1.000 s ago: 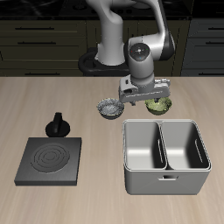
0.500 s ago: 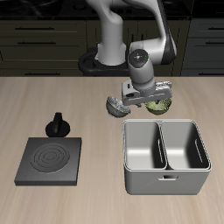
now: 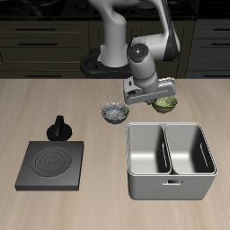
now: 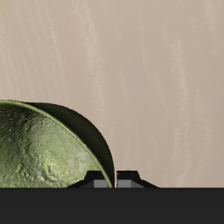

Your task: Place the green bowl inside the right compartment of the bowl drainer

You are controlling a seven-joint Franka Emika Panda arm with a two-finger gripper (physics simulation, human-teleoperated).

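The green bowl (image 3: 164, 105) is small, round and olive, and sits just behind the bowl drainer (image 3: 171, 184), a grey metal bin with two deep wells. My gripper (image 3: 157, 98) is at the bowl's edge on the side toward the grey-white bowl. In the wrist view the glossy mottled green bowl (image 4: 48, 149) fills one side. Its rim runs between the two fingertips (image 4: 129, 178), and the gripper (image 4: 111, 178) is shut on that rim. Both wells of the drainer look empty.
A grey-white patterned bowl (image 3: 113, 111) lies beside the hand, behind the drainer's corner. A flat black stove plate (image 3: 52, 165) sits nearer the front edge, with a small black knob (image 3: 59, 128) behind it. The robot base (image 3: 103, 63) stands behind the bowls.
The hand dipped toward the grey-white bowl half a second ago, then rose and swung back. The green bowl now shows slightly higher and farther from the drainer than before.
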